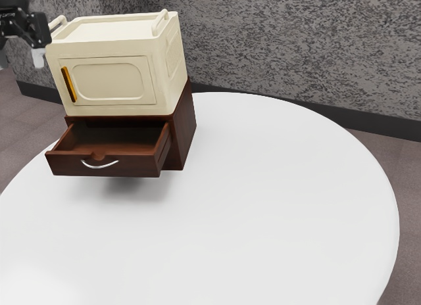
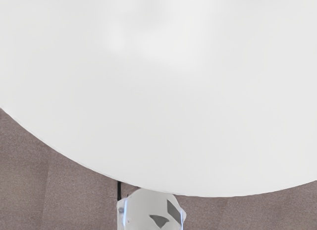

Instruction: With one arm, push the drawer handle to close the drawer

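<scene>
The silver arc handle (image 1: 100, 164) is on the front of the dark wooden drawer (image 1: 135, 165), which stands pulled out of its cabinet (image 1: 185, 131) beneath the cream box (image 1: 108, 81). The gripper (image 1: 20, 59) is held high and well apart from it, its fingers spread, nothing between them. It should be lowered clear of the box, closed, set before the handle's middle, and pushed squarely inward, so that skewing is avoided

End effector (image 1: 20, 58) w/ fngrs apart
</scene>
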Tool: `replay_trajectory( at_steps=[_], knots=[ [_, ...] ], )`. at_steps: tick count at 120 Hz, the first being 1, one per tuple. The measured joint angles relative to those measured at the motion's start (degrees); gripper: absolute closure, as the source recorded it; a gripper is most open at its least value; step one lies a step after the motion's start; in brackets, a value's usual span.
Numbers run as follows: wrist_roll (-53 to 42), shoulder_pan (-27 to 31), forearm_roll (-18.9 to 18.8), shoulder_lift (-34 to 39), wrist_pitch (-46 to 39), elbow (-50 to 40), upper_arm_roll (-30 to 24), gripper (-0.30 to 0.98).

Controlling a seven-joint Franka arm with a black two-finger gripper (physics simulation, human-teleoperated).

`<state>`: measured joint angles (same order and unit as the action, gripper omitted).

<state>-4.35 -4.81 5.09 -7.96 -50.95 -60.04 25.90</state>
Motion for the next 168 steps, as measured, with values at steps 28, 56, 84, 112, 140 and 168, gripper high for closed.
replay_trajectory(
  at_steps=[28,56,84,112,140,168],
  knots=[
    [-3.4,-3.0,-2.8,4.4,-23.3,3.9,0.0,0.02],
    [-5.0,-8.2,-0.6,4.4,-35.0,-0.1,2.6,0.02],
    [-6.1,-6.1,-1.2,29.8,-44.9,-55.0,-0.6,0.02],
    [-2.8,10.6,-3.5,38.2,-58.3,-85.1,-9.5,0.02],
    [4.2,11.0,-4.7,24.0,-68.5,-80.2,-13.1,0.02],
    [9.5,9.4,-4.6,17.1,-75.8,-75.1,-13.1,0.02]
  ],
)
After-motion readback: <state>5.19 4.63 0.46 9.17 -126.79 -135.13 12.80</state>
